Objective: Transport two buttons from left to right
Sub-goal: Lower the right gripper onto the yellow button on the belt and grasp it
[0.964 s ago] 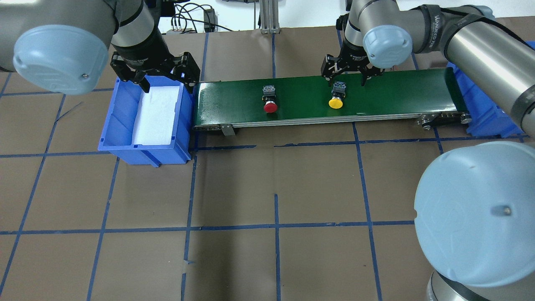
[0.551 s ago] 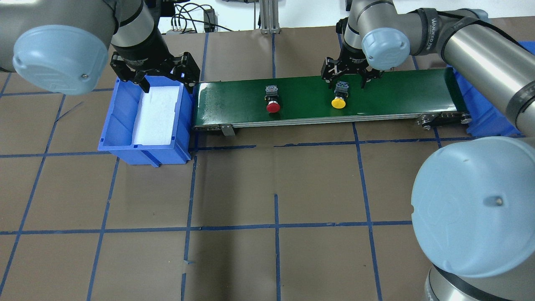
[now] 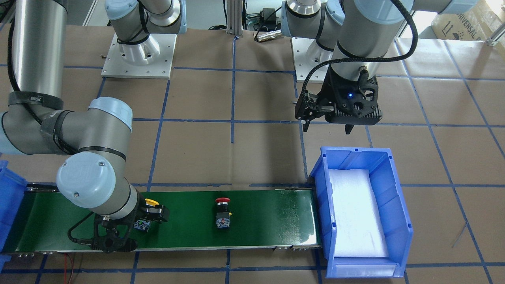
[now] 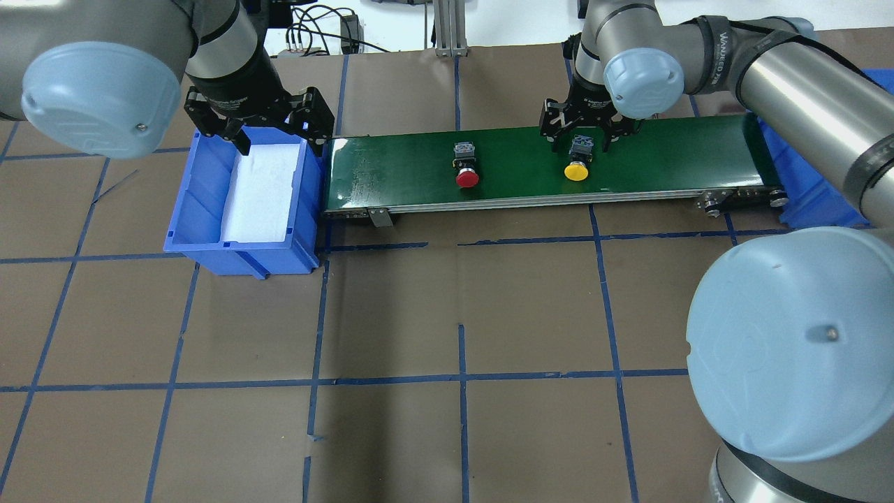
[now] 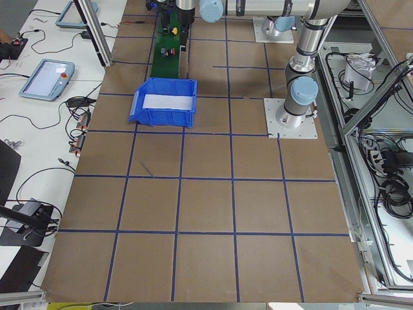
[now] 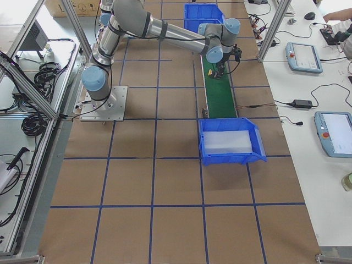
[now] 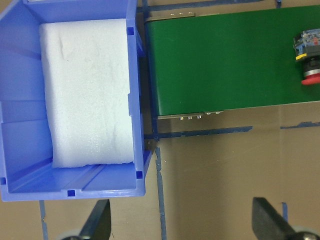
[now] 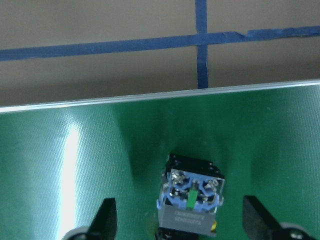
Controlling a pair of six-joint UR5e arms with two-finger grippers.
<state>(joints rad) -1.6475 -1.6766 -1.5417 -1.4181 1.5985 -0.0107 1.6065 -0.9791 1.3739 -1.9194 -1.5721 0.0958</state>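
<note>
Both switches lie on the green conveyor belt (image 4: 663, 150), neither yet delivered to the blue plastic bin (image 4: 810, 199) at its right end: the red-capped button (image 4: 466, 175) mid-belt, the yellow-capped button (image 4: 576, 168) further right. At the belt's far edge the right gripper (image 4: 580, 143) reaches down, its spread jaws straddling the yellow button's grey base without clasping it. The left gripper (image 4: 281, 145), likewise released, hovers over the foam-lined blue bin (image 4: 237, 250).

My worktable (image 4: 531, 307) is covered in brown paper with a blue tape grid, and a green conveyor belt (image 4: 663, 157) lies across it. A blue bin (image 4: 202, 202) lined with a white foam pad (image 4: 262, 188) stands just beside the belt's left end. A second blue bin (image 4: 810, 202) stands at its right end.
</note>
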